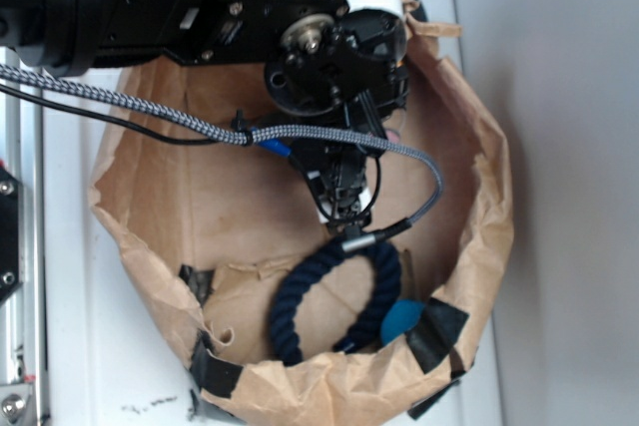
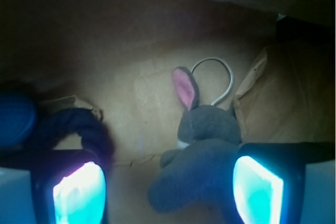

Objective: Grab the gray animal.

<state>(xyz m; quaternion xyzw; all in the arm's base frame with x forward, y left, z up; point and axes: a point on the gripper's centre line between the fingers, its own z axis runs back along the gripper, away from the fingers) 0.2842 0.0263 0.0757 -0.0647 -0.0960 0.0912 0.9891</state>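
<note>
Brown paper bag, rim rolled down and taped black at the near edge, is being carried on a white worktop. Gripper is being held inside the bag with jaws spread wide, nothing clamped. Gray animal is being seen on the bag floor between the fingers, closer to the right pad, pink ear up, pale cord looped behind. Navy rope ring and blue ball are being kept against the bag's near wall.
</note>
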